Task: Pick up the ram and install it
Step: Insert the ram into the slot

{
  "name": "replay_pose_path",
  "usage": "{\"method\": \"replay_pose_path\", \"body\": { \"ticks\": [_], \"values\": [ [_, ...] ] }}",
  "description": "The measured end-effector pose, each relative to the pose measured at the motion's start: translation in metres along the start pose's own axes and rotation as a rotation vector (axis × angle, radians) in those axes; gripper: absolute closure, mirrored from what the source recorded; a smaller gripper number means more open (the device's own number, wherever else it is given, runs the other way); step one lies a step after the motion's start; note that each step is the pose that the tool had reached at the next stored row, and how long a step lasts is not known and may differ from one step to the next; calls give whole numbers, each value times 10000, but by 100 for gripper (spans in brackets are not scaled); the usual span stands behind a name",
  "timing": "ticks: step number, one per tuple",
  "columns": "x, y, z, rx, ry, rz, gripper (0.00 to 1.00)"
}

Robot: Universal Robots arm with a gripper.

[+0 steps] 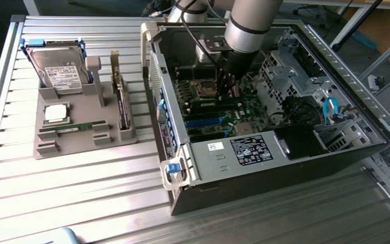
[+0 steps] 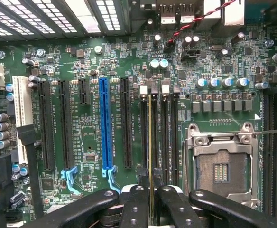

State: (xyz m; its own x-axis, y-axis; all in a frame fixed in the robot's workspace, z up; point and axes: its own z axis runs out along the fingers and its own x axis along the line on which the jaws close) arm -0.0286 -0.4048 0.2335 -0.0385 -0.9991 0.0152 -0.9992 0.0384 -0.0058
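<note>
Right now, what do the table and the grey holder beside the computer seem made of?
Table: probably bare aluminium; silvery, ribbed slats catching the light. Grey holder: likely plastic, matte; uniform dull grey with blocky moulded slots.

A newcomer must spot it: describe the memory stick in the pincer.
Inside the computer case, find the square metal socket on the green board. Beside it, along the black slots, the memory stick shows edge-on: the one thin strip pinched in the pincer.

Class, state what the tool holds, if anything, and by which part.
The ram, seen edge-on, pinched across its two flat faces by the tool.
</note>
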Motion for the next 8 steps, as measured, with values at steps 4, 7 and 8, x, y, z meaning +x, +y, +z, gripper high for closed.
{"method": "replay_pose_path", "body": {
  "ticks": [4,7,8],
  "values": [
    [-5,0,17,-1,2,-6,87],
    [-6,1,28,0,4,-7,87],
    [-6,1,30,0,6,-8,87]
  ]
}}
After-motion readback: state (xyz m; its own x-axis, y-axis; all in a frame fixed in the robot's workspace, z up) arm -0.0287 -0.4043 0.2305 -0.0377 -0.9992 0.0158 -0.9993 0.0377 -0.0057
